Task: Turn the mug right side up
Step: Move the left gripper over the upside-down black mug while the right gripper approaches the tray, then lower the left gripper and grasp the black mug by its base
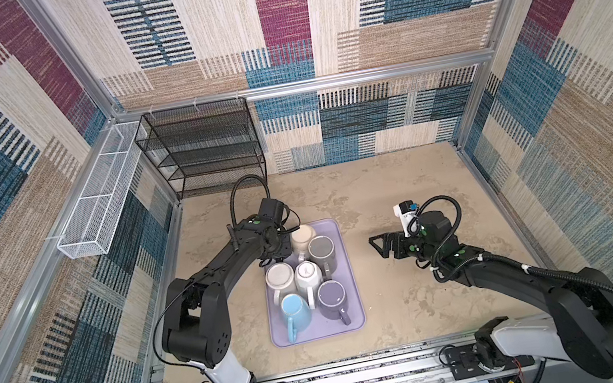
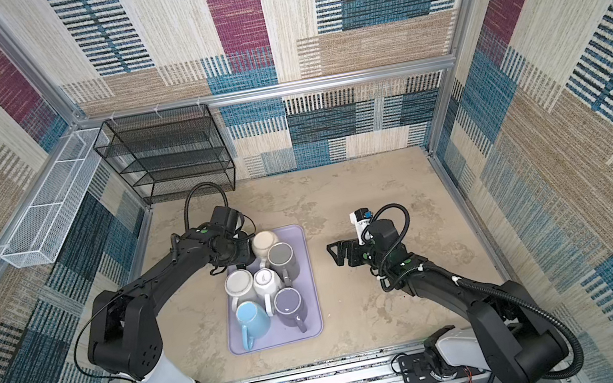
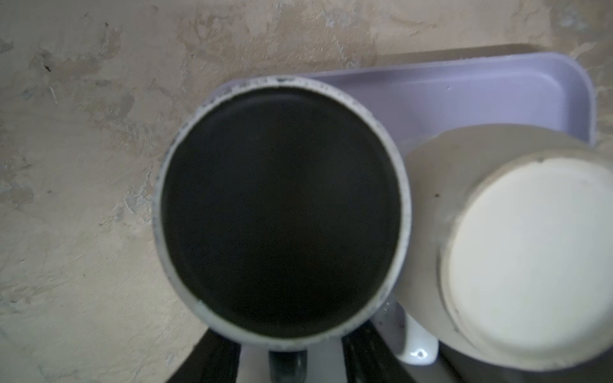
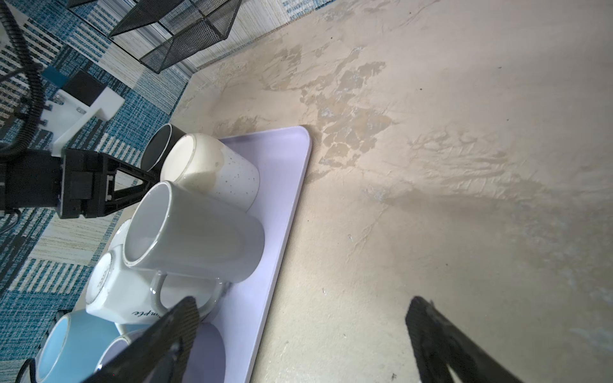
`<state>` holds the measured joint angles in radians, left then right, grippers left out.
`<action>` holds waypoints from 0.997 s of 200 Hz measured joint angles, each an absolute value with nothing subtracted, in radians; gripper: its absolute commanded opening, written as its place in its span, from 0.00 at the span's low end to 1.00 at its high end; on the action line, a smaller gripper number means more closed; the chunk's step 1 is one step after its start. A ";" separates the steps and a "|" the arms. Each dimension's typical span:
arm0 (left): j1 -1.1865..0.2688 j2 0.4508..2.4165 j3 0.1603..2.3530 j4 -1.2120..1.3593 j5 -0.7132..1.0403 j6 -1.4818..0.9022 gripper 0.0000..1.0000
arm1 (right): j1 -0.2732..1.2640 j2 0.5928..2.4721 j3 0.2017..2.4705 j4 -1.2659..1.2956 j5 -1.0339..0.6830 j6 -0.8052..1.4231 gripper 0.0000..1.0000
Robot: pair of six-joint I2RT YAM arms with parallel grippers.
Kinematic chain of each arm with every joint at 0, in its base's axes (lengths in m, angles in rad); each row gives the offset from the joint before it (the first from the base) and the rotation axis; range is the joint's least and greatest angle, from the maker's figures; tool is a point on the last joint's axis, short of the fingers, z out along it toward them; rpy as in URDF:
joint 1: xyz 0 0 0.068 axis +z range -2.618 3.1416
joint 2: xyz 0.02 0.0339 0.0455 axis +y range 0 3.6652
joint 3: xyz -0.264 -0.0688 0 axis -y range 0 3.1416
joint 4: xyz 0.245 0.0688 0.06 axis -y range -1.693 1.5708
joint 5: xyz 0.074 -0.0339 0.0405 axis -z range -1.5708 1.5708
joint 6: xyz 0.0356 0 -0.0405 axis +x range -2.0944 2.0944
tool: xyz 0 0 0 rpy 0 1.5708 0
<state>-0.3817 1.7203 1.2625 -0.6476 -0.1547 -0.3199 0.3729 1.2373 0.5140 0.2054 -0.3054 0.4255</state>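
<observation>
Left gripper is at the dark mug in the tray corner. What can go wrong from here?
1. The dark mug sits right beside the cream speckled mug; flipping it may knock that one over.
2. It stands in a corner of the tray; it could catch the rim or come down off the tray.
3. The left gripper seems to come in from the handle side; a handle-only grip might let the mug swing or slip.

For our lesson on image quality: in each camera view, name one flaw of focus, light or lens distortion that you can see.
Left wrist view: soft all over, the dark mug a detailless black disc; right wrist view: the right end effector blurred and dark in the foreground; both top views: evenly lit, the walls splaying outward.
</observation>
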 measured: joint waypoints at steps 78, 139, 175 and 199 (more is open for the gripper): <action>-0.389 1.773 1.287 -0.664 -0.204 -0.322 0.32 | 0.376 1.237 0.508 0.206 -0.306 0.429 1.00; -0.389 1.778 1.299 -0.672 -0.222 -0.322 0.30 | 0.378 1.225 0.500 0.206 -0.305 0.429 0.99; -0.391 1.780 1.300 -0.677 -0.231 -0.322 0.23 | 0.379 1.214 0.497 0.206 -0.303 0.429 1.00; -0.393 1.783 1.301 -0.678 -0.234 -0.322 0.20 | 0.380 1.203 0.496 0.205 -0.303 0.429 1.00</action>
<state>-0.3931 1.7828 1.3014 -0.6785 -0.2337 -0.3222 0.3801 1.2026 0.4957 0.2050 -0.3031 0.4294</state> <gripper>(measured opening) 0.212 0.996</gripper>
